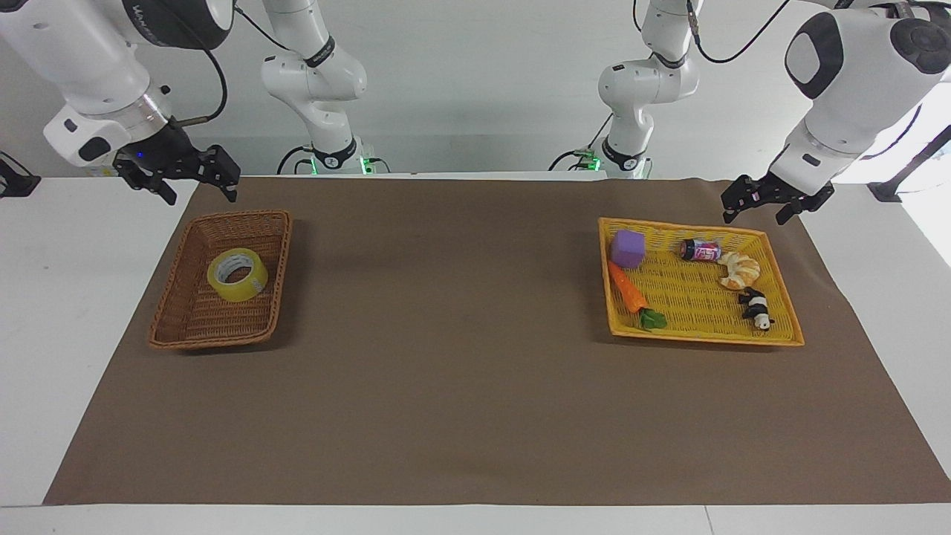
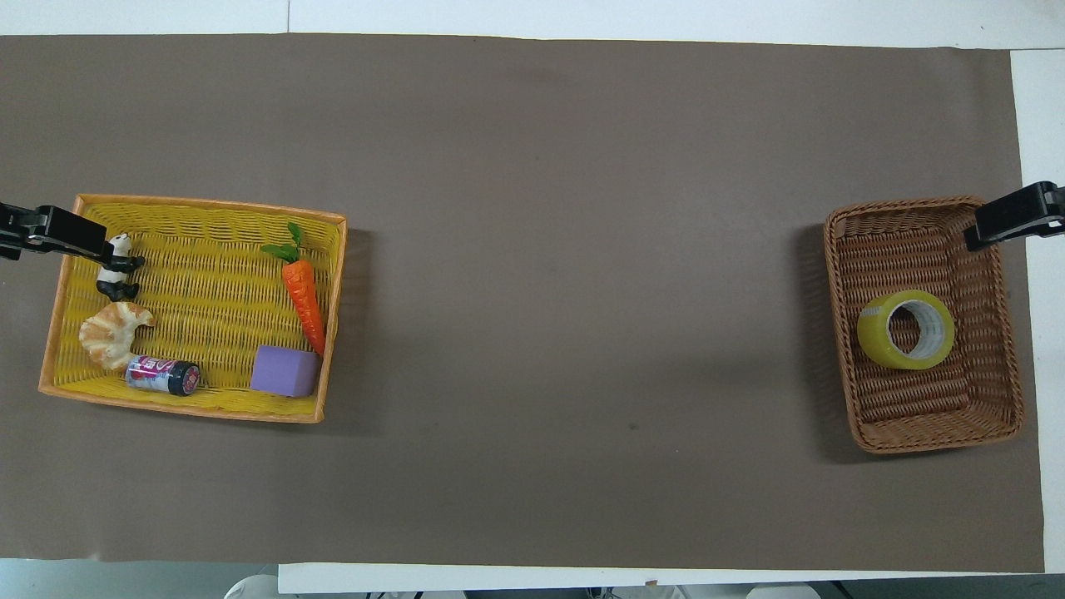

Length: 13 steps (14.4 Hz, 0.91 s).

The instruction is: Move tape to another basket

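Tape [image 1: 238,275] in basket [image 1: 174,327], facing view reveals raised hands

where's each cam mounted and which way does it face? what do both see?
Facing view: high across the table, facing the robots; shows both arms in part, right pincer open above the mat near the brown basket, left pincer open by the yellow basket.
Overhead view: high above the robots' end, looking steeply down; only pincer tips show at the side edges.
Shared: both baskets, the tape in the brown one, toys in the yellow one; the views are half a turn apart.
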Motion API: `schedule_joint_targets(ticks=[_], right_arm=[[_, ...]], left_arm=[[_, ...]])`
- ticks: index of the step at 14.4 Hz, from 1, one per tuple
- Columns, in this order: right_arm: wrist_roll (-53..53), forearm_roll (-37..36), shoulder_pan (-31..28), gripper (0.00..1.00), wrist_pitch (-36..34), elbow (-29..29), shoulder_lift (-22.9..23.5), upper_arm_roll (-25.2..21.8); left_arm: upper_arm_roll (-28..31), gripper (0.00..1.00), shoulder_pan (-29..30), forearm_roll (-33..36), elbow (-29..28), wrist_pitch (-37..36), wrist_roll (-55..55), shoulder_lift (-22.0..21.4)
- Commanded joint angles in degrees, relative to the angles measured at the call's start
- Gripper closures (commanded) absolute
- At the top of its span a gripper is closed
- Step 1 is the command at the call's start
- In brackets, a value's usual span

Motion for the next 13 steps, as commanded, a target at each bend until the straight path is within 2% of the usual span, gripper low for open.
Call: schedule_joint_targets(ticks=[1, 5, 13], right_arm=[[1.84, -1.21, 0.64, 0.0, -0.55, -0.92, -1.65, -0.29], [1.85, -1.21, 1.08, 0.0, -0.72, -0.84, -1.56, -2.66], [2.73, -1.12, 1.08, 0.0, -0.72, -1.1, -1.73, -2.93]], left_arm=[[0.13, 0.0, 0.14, -0.14, -0.2, 0.48, 0.45, -0.33], [0.13, 0.0, 0.05, -0.14, -0.2, 0.48, 0.45, -0.33], [0.13, 0.0, 0.05, -0.14, -0.2, 0.39, 0.45, -0.33]])
